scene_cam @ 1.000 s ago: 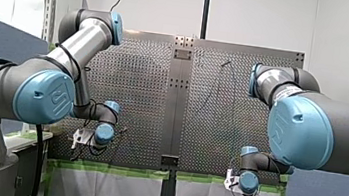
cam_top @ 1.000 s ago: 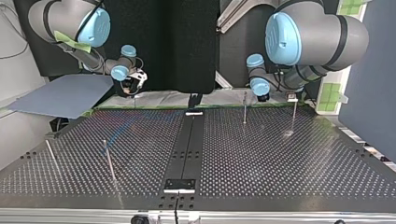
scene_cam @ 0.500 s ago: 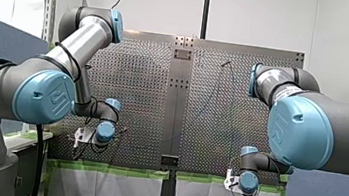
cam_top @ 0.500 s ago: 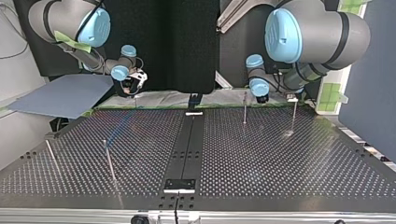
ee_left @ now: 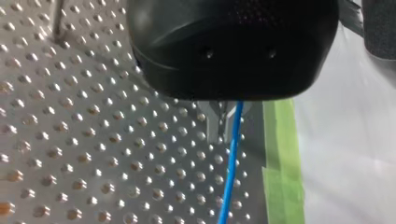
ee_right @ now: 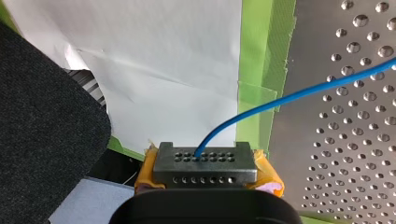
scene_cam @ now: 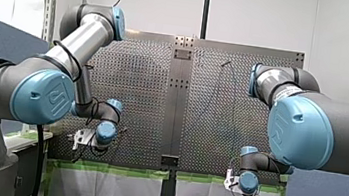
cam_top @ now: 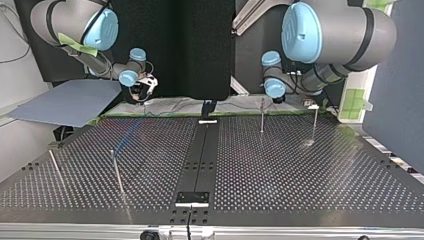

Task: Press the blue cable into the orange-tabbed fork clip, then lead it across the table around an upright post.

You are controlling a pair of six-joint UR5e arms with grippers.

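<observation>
Right jaws: my right gripper [ee_right: 205, 161] sat at the taped edge of the desk [ee_right: 355, 154]. Its yellow pads were pinched narrow on the blue cable [ee_right: 261, 109], which left them and slanted out over the perforated plate.
Left jaws: my left gripper [ee_left: 229, 119] hung just inside the same edge, beside the green tape [ee_left: 280, 163]. Its metal fingers were drawn narrow with the cable coming out from between them, so I judged it held there too.
Cable's lie: from the right jaws the cable's long axis ran away from the taped edge toward the far edge; from the left jaws it ran roughly along the taped edge. Over mid-desk it showed only as a faint blue line, and its whole path could not be traced.
Fork clip: no orange tab could be made out in any view, so which way the fork clip lay from either jaws could not be told.
Step in hand: judged early, with the cable held at two points and nothing yet pressed in.
Near posts: a first post [cam_top: 261, 116] and a second post [cam_top: 314, 122] stood upright just inside the taped edge, close to my left arm's wrist. That arm looked the nearer for rounding either.
Far posts: a third post [cam_top: 116, 172] and a fourth post [cam_top: 54, 165] stood nearer the far edge, on my right arm's half.
Room: the central rail [cam_top: 200, 155] ran edge to edge, and the plate between the two pairs of posts gave room for a sweep.
</observation>
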